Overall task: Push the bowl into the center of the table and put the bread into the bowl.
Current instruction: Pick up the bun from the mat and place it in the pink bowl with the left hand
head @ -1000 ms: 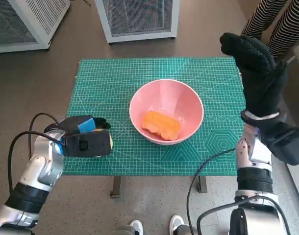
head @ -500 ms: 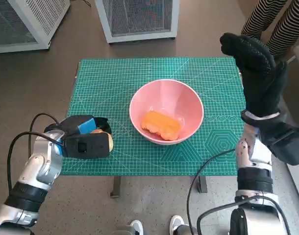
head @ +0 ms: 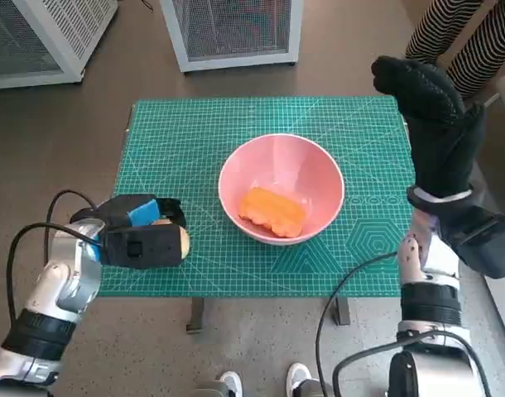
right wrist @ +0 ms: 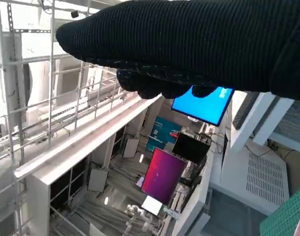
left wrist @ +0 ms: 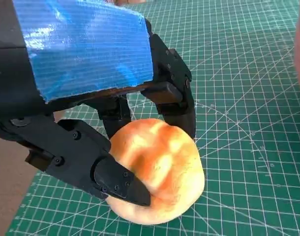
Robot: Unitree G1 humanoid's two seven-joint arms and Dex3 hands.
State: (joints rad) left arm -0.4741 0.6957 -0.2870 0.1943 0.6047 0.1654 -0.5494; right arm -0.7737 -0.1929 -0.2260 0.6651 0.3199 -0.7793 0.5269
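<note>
A pale pink round bowl (head: 281,188) sits at about the middle of the green gridded cutting mat (head: 194,132) that covers the tabletop, and an orange, lumpy piece of bread (head: 271,210) already lies inside it, toward the near side. A second piece, a round golden-orange bread roll (left wrist: 157,169), is near the tabletop's front left corner, well apart from the bowl, with only bare mat between them. Beyond the far edge stand two white mesh-fronted cabinets (head: 234,31), and a person's striped legs (head: 459,37) show past the far right corner.

The blue-taped black left hand (head: 141,231) grips that roll low over the mat, its black fingers (left wrist: 120,179) curled round both sides. The black-gloved right hand (head: 426,112) is raised upright above the right edge, holding nothing; whether its fingers are spread or together cannot be told.
</note>
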